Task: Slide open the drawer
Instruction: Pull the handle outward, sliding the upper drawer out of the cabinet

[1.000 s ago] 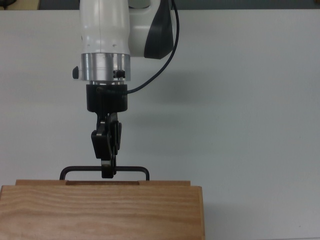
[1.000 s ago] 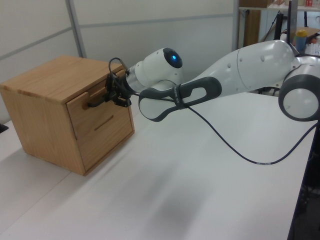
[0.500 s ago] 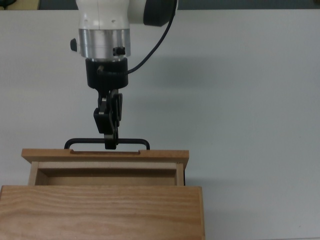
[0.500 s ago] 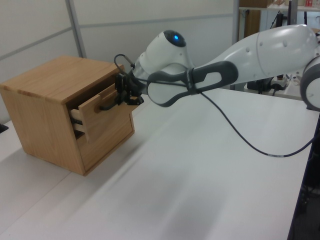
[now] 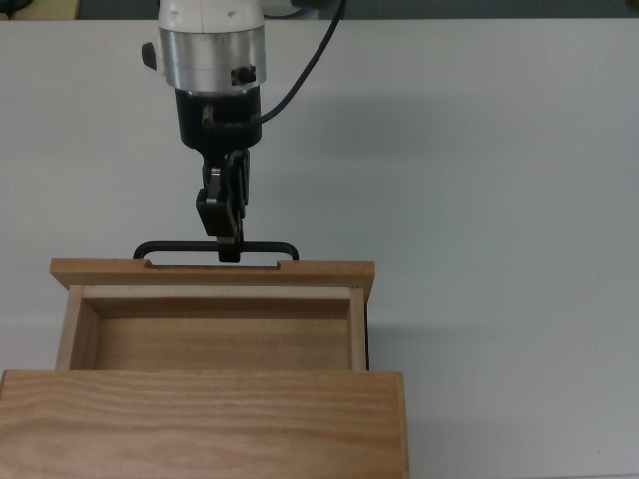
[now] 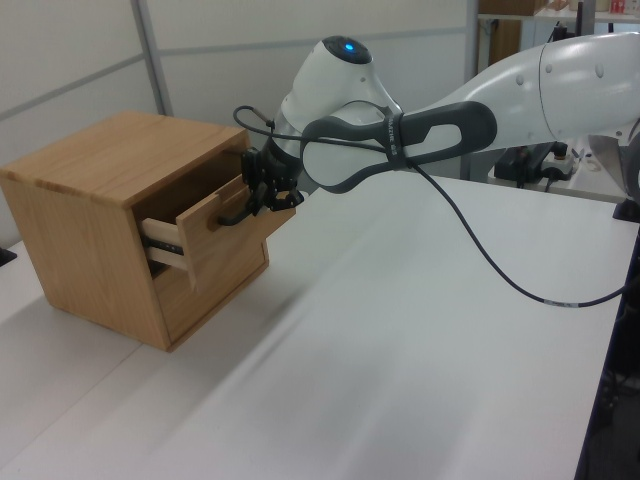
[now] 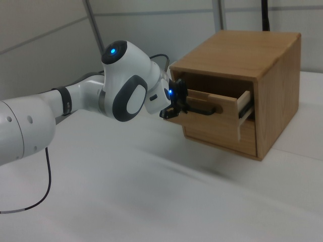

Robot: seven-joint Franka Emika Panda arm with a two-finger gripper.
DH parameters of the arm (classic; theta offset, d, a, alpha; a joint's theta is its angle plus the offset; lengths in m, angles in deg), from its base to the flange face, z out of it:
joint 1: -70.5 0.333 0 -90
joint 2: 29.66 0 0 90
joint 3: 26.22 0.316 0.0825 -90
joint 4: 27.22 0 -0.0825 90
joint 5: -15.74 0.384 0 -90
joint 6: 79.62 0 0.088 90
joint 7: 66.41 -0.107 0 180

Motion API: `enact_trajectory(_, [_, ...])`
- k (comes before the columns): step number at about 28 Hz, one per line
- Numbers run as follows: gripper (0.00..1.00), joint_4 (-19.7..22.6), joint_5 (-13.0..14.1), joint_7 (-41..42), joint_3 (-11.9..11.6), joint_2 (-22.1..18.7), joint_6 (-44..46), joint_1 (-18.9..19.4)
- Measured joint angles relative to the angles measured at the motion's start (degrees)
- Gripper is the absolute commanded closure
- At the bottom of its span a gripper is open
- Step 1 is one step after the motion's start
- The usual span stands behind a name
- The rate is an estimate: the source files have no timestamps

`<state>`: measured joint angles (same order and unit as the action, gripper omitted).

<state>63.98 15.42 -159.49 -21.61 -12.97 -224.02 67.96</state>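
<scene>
A: Where is the drawer [image 5: 212,317] now?

B: In the top view it sits in the lower left of the frame, pulled partly out of the cabinet [image 5: 205,423]. Its inside is visible and looks empty. In the left view it sticks out of the cabinet at middle left.

A: And the gripper [image 5: 229,249]?

B: It is above the drawer front in the top view, a little left of centre. The two fingers are closed down on the handle [image 5: 270,246], near the middle of the bar, with almost no gap between them.

A: What can go wrong from here?

B: I think the handle is the weak point. It is a thin, smooth bar, so the fingers could slip off if the pull is not straight. A pull to one side could also twist the drawer on its rails and make it jam. If the cabinet is light, it may slide on the smooth white table [image 5: 499,200] instead of letting the drawer out. A pull too far could bring the drawer out completely.

A: What are the things made of?

B: The drawer is a shallow box of pale wood with thin walls and a wider front panel. The cabinet top shows clear grain. The handle is black, slim, with rounded corners.
</scene>
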Motion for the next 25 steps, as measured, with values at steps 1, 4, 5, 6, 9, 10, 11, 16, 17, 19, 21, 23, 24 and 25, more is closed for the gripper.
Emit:
enact_trajectory(1, [1.0,0.1,-0.07,0.0,0.0,0.0,0.0,0.0])
enact_trajectory(4, [1.0,0.61,-0.19,0.0,0.0,-0.05,0.0,-0.13])
enact_trajectory(5, [1.0,0.76,-0.2,0.01,-0.01,-0.08,0.03,-0.2])
enact_trajectory(6, [1.0,0.86,-0.2,0.02,-0.02,-0.11,0.14,-0.27])
enact_trajectory(9, [1.0,0.95,-0.21,0.04,-0.05,-0.46,1.83,-0.36])
enact_trajectory(10, [1.0,0.95,-0.21,0.04,-0.05,-0.66,2.48,-0.36])
enact_trajectory(11, [1.0,0.99,-0.21,0.04,-0.05,-0.9,3.2,-0.37])
enact_trajectory(16, [1.0,1.36,-0.21,0.04,-0.07,-2.42,7.43,-0.38])
enact_trajectory(17, [1.0,1.5,-0.22,0.04,-0.07,-2.89,8.77,-0.38])
enact_trajectory(19, [1.0,1.79,-0.22,0.04,-0.08,-3.56,10.26,-0.39])
enact_trajectory(21, [1.0,2.27,-0.22,0.04,-0.09,-4.32,11.64,-0.39])
enact_trajectory(23, [1.0,3.01,-0.25,0.04,-0.09,-5.33,12.96,-0.39])
enact_trajectory(24, [1.0,3.29,-0.25,0.06,-0.09,-5.72,13.48,-0.39])
enact_trajectory(25, [1.0,3.6,-0.25,0.06,-0.09,-6.14,14.03,-0.39])
